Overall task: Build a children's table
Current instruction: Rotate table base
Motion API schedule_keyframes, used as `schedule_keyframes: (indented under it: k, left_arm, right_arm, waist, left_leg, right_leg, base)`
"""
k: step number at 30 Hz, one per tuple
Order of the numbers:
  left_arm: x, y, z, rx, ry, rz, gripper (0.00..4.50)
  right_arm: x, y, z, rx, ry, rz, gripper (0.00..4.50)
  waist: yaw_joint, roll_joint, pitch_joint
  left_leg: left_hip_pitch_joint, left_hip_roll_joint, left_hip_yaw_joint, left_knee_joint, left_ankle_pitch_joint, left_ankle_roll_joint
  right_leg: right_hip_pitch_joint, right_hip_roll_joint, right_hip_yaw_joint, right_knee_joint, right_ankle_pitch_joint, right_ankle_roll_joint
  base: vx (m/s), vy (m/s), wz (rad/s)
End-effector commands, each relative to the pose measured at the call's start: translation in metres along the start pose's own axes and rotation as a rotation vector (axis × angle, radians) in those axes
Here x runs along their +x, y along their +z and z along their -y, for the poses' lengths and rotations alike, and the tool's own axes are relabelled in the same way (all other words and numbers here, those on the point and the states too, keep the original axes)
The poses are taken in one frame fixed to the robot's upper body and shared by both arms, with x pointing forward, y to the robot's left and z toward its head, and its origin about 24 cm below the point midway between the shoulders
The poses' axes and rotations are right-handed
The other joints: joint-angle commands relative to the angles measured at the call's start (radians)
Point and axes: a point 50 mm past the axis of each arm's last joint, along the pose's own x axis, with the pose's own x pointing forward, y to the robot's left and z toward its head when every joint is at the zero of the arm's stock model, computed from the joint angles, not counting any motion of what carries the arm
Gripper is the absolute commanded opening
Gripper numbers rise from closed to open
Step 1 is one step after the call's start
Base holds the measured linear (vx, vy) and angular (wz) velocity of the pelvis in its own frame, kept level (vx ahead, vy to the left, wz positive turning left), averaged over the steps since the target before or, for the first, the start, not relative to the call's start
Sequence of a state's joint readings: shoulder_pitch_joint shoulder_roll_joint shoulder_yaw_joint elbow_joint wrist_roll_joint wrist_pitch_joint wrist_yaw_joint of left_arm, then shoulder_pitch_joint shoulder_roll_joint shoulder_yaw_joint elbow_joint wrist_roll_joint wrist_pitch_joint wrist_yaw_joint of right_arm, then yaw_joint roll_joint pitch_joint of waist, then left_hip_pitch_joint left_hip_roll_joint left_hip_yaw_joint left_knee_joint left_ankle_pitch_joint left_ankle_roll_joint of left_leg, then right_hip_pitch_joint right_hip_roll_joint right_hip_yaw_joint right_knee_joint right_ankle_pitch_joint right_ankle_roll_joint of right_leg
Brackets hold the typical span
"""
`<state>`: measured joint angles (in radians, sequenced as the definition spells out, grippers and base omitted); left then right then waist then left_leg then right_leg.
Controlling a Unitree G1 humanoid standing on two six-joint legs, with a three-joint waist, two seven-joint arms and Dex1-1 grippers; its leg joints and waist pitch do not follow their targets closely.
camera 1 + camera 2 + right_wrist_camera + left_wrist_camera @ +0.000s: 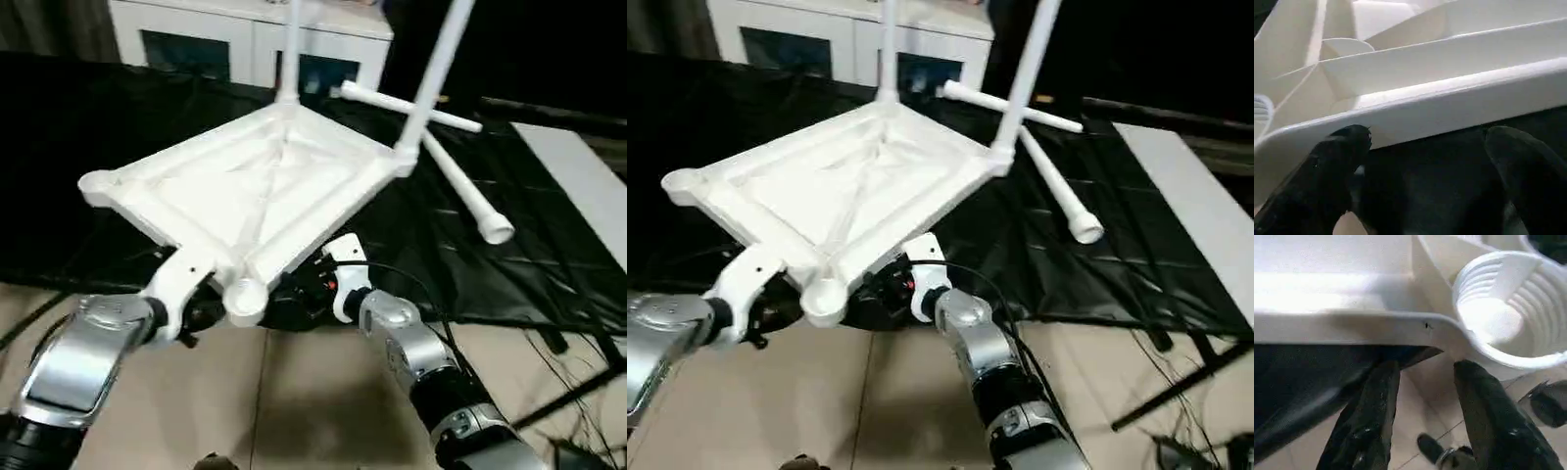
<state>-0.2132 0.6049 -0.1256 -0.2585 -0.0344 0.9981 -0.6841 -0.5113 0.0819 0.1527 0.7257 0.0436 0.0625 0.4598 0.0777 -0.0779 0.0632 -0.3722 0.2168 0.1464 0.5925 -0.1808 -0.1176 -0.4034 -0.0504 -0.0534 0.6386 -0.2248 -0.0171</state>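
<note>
Upside-down tabletop (245,186): 2 legs (443,59) fitted, 2 loose legs (460,186) left. Left gripper (1422,387) half-open, right gripper (1425,147) wide open, under rim.

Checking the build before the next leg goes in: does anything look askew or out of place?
Yes. The tabletop sits tilted, ribbed underside up, with two legs standing in its far corner sockets. Two more legs lie crossed on the black sheet beyond it, and the near socket is empty.

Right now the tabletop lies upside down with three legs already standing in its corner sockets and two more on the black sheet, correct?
Not quite: two legs stand in the tabletop's sockets, not three, as the left eye view shows. Two loose legs do lie on the black sheet.
</note>
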Motion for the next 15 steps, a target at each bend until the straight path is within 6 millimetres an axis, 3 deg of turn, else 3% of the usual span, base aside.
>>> schedule_keyframes:
  k: [1,3,4,5,7,8,9,11,13,14,15]
  left_arm:
    - [-0.015,0.013,-0.004,0.084,-0.022,0.057,2.19]
    - [-0.023,0.01,-0.009,0.116,-0.021,0.045,2.19]
    - [-0.028,0.008,-0.012,0.14,-0.024,0.031,2.19]
    - [-0.028,0.008,-0.012,0.14,-0.024,0.031,2.19]
    - [-0.045,0.003,-0.02,0.207,-0.038,-0.029,2.19]
    - [-0.059,0.004,-0.025,0.235,-0.044,-0.07,2.19]
    - [-0.069,0.015,-0.025,0.24,-0.069,-0.042,2.19]
    - [-0.072,0.021,-0.024,0.25,-0.083,-0.016,2.19]
    - [-0.074,0.032,-0.023,0.262,-0.098,0.049,2.19]
    - [-0.073,0.041,-0.022,0.268,-0.109,0.124,2.19]
    - [-0.065,0.061,-0.02,0.274,-0.126,0.276,2.19]
  right_arm:
    - [-0.004,0.019,0.001,-0.043,0.029,0.084,4.5]
    - [-0.009,0.022,0.004,-0.049,0.03,0.101,4.5]
    - [-0.013,0.023,0.005,-0.051,0.032,0.106,4.5]
    - [-0.013,0.023,0.005,-0.051,0.032,0.106,4.5]
    - [-0.025,0.024,0.011,-0.071,0.035,0.117,4.5]
    - [-0.034,0.024,0.017,-0.103,0.039,0.119,4.5]
    - [-0.045,0.025,0.023,-0.128,0.044,0.12,4.5]
    - [-0.049,0.027,0.025,-0.133,0.046,0.122,4.5]
    - [-0.054,0.03,0.029,-0.137,0.045,0.128,4.5]
    - [-0.058,0.032,0.032,-0.141,0.042,0.134,4.5]
    - [-0.064,0.037,0.039,-0.152,0.038,0.142,4.5]
  waist:
    - [-0.01,0.033,-0.05]
    - [-0.015,0.032,-0.046]
    - [-0.02,0.027,-0.045]
    - [-0.02,0.03,-0.045]
    - [-0.017,0.032,-0.043]
    - [-0.021,0.031,-0.041]
    - [-0.015,0.041,-0.044]
    - [-0.012,0.035,-0.043]
    - [-0.007,0.033,-0.046]
    - [-0.006,0.029,-0.05]
    - [-0.003,0.031,-0.052]
  left_leg:
    - [0.012,0.01,-0.008,-0.096,-0.421,-0.046]
    - [0.014,0.011,-0.007,-0.097,-0.427,-0.042]
    - [0.012,0.011,-0.007,-0.098,-0.415,-0.038]
    - [0.013,0.011,-0.006,-0.098,-0.413,-0.039]
    - [0.024,0.012,-0.003,-0.095,-0.423,-0.037]
    - [0.02,0.013,-0.003,-0.098,-0.426,-0.035]
    - [0.031,0.015,0.001,-0.096,-0.417,-0.04]
    - [0.035,0.015,0.007,-0.094,-0.406,-0.038]
    - [0.031,0.016,0.009,-0.093,-0.378,-0.037]
    - [0.021,0.014,0.009,-0.094,-0.343,-0.036]
    - [0.022,0.014,0.012,-0.093,-0.312,-0.037]
  right_leg:
    - [0.029,-0.074,0.04,-0.107,-0.425,-0.089]
    - [0.027,-0.074,0.039,-0.109,-0.41,-0.096]
    - [0.031,-0.075,0.038,-0.109,-0.406,-0.096]
    - [0.029,-0.075,0.038,-0.107,-0.403,-0.097]
    - [0.02,-0.076,0.04,-0.113,-0.416,-0.096]
    - [0.022,-0.075,0.042,-0.109,-0.414,-0.095]
    - [0.015,-0.07,0.044,-0.104,-0.361,-0.107]
    - [0.014,-0.066,0.045,-0.104,-0.322,-0.122]
    - [0.02,-0.069,0.047,-0.097,-0.293,-0.141]
    - [0.03,-0.07,0.047,-0.093,-0.279,-0.141]
    - [0.03,-0.069,0.047,-0.093,-0.255,-0.143]
  base:
    - [0.0,0.0,0.0]
    - [0.0,0.0,0.0]
    - [0.0,0.0,0.0]
    - [0.0,0.0,0.0]
    - [0.0,0.0,0.0]
    - [0.0,0.0,0.0]
    - [0.0,0.0,0.0]
    - [0.0,0.0,0.0]
    - [0.0,0.0,0.0]
    - [0.0,0.0,0.0]
    - [0.0,0.0,0.0]
